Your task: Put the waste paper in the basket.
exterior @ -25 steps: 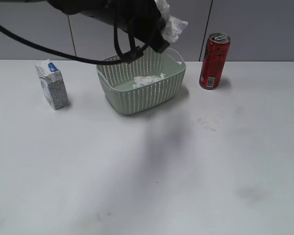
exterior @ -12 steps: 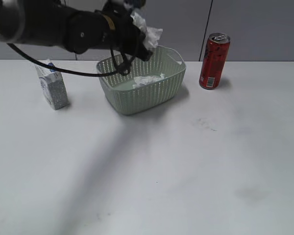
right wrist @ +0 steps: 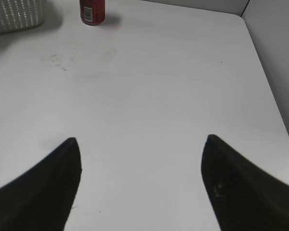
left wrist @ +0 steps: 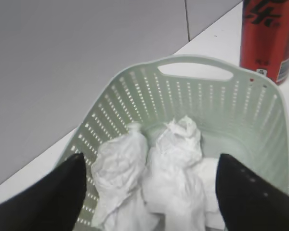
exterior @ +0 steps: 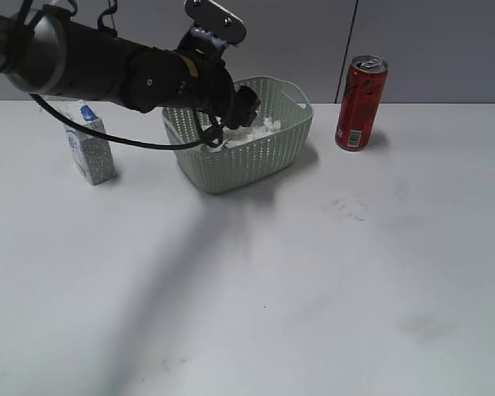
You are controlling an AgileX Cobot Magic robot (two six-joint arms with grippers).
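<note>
The pale green basket [exterior: 260, 158] stands at the back middle of the table. Crumpled white waste paper [exterior: 262, 129] lies inside it. My left gripper [exterior: 242, 107] is just above the basket's inside, reached in from the left. In the left wrist view its black fingers [left wrist: 53, 202] stand wide apart on either side of the paper wads [left wrist: 168, 163], which rest on the basket [left wrist: 192, 96] floor; the gripper [left wrist: 149, 192] is open. My right gripper [right wrist: 142, 183] is open and empty above bare table, out of the exterior view.
A red drink can [exterior: 361, 103] stands right of the basket, also in the left wrist view [left wrist: 269, 33] and the right wrist view [right wrist: 92, 10]. A small white and blue carton [exterior: 88, 147] stands left of the basket. The basket's corner shows in the right wrist view [right wrist: 14, 14].
My left gripper has come down from above the basket's rim into the basket and let go of the paper wad, which now lies inside. The right arm has not visibly moved.
</note>
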